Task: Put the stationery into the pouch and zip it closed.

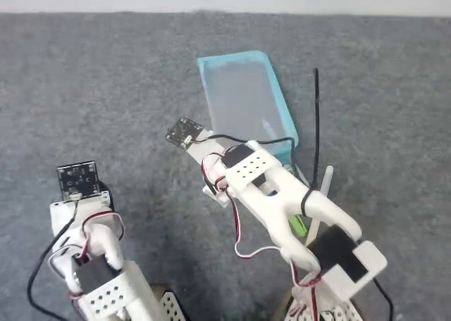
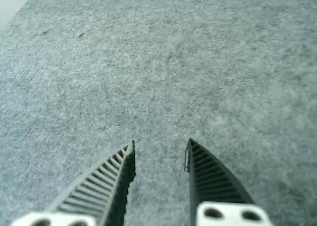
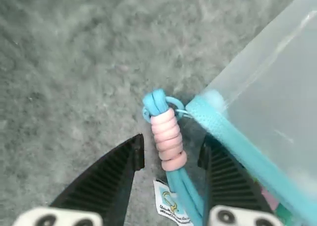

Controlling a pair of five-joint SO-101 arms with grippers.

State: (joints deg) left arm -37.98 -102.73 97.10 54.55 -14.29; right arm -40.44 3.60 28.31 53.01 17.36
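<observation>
1. Counter (image 1: 106, 89): a grey felt-like surface carries all items.

2. Pouch (image 1: 243, 99): a translucent pouch with a turquoise border lies flat near the far middle of the counter. Its zip edge faces the right arm, presumably so that the slider can be drawn along it. Pink and green shapes (image 3: 270, 202) show through the wall near the zip. They are judged to be stationery already inside.

3. White stick-shaped item (image 1: 325, 187): possibly a pen. It lies on the counter just beside the right arm, outside the pouch.

4. Right claw (image 3: 172, 146): open to a moderate gap, holding nothing. The jaws straddle the zip pull (image 3: 168, 137), a turquoise cord threaded with pink beads at the pouch corner. This placement is judged to prepare a pinch on the pull.

5. Left claw (image 2: 159, 149): open, empty, above bare counter and well apart from the pouch. It is judged to be parked clear of the work.

6. Tag (image 3: 167, 204): a small white label on the cord carries a yellow mark and print too small to read.
</observation>
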